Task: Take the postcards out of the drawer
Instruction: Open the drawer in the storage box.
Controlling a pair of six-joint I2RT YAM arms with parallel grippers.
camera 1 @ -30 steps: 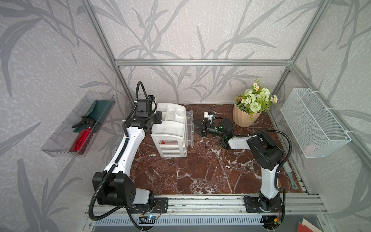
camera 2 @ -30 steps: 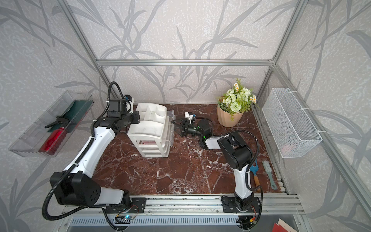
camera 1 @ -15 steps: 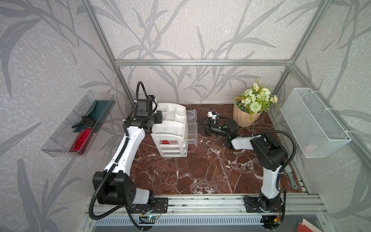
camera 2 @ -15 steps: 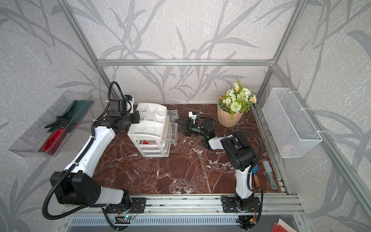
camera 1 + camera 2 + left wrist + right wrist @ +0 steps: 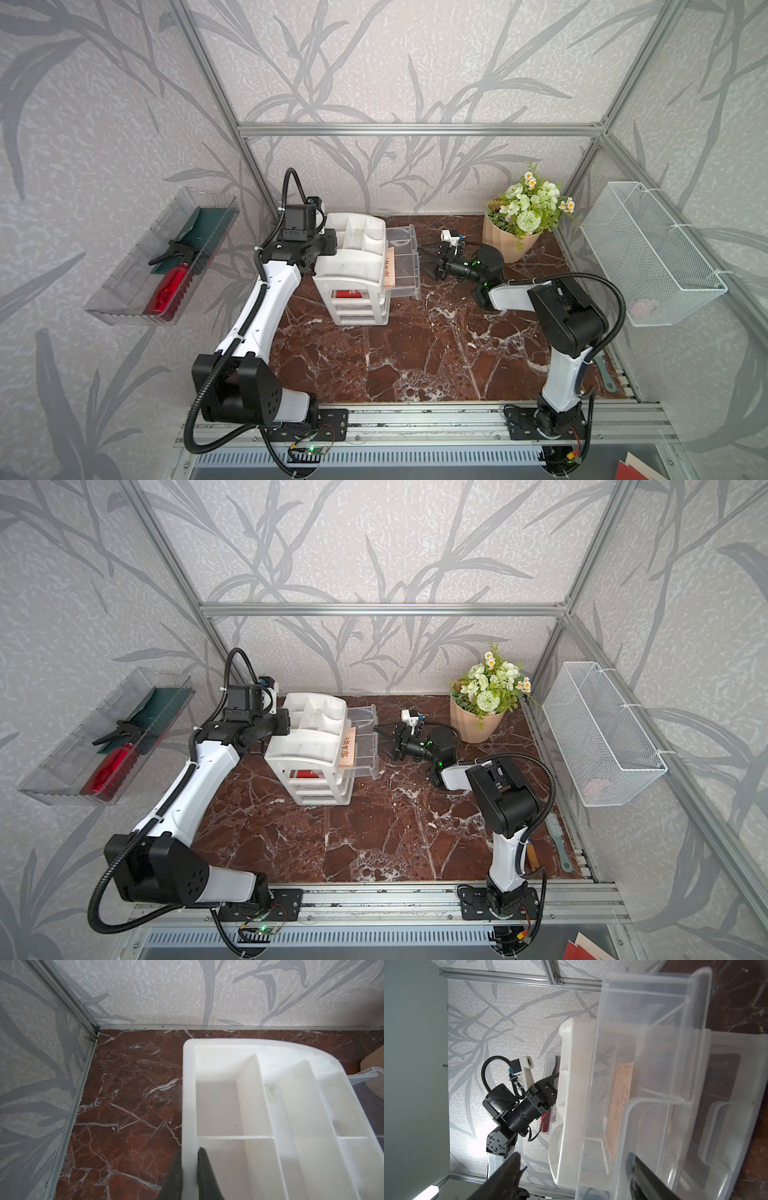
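Observation:
A white drawer organizer stands at the back left of the marble table. Its clear top drawer is pulled out to the right. A pale peach postcard with dark print lies in that drawer, half under the organizer's top; it also shows through the clear plastic as a postcard. A red card shows in the same drawer. My left gripper is shut on the organizer's left rim. My right gripper is open at the drawer's front, one finger seen through the clear wall.
A potted flower bunch stands behind the right gripper. A white wire basket hangs on the right wall. A clear tray with a red bottle hangs on the left wall. A brush lies at the right edge.
The clear top drawer has slid further out to the right, and my right gripper has moved right with it. The left arm has stayed on the organizer.

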